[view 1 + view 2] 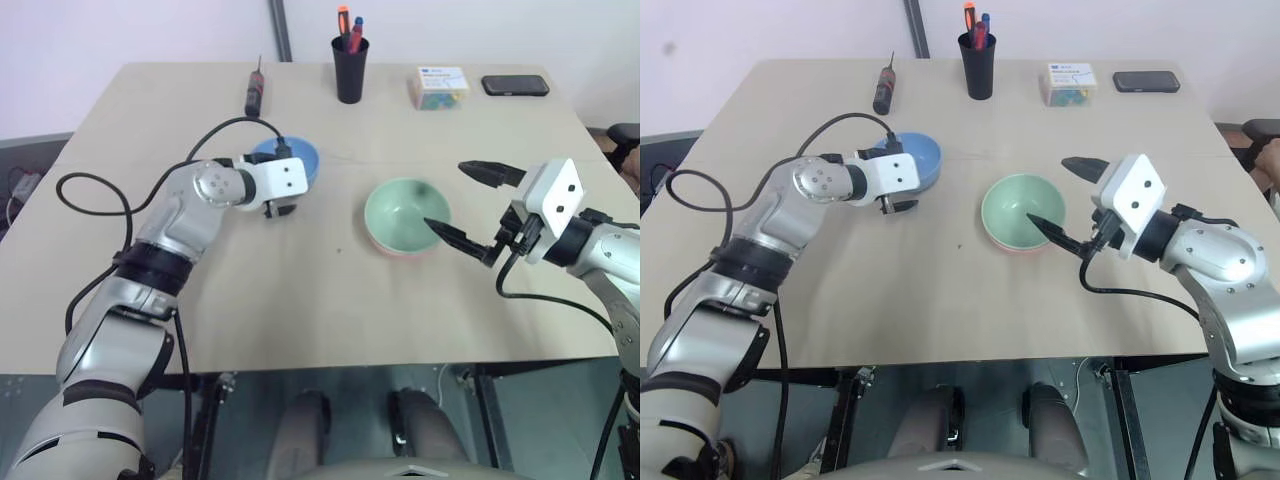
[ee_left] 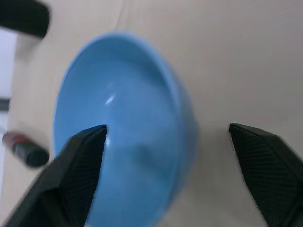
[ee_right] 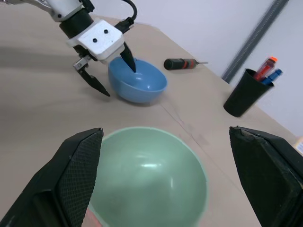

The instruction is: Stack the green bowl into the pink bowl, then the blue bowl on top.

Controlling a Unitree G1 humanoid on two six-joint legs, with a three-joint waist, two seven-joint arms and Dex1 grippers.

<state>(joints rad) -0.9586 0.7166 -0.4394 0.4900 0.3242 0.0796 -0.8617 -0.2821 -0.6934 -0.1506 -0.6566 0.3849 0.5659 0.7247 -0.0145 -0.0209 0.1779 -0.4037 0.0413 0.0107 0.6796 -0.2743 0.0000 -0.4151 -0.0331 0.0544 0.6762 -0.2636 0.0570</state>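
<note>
The green bowl [image 1: 407, 215] rests nested in the pink bowl [image 3: 90, 218], of which just a thin rim peeks out underneath, at the middle right of the table. My right gripper [image 1: 470, 205] hovers open just right of that pair, holding nothing. The blue bowl [image 1: 305, 160] stands upright on the table to the left of the stack. My left gripper [image 2: 168, 127] is open astride the blue bowl's near rim, with one finger [image 3: 129, 59] inside the bowl and the other finger [image 3: 92, 80] outside its wall.
At the back of the table [image 1: 300, 320] stand a black cup of pens [image 1: 351, 68], a screwdriver [image 1: 255, 90], a small box [image 1: 440, 87] and a dark phone [image 1: 515, 85]. A black cable [image 1: 100, 190] loops beside my left arm.
</note>
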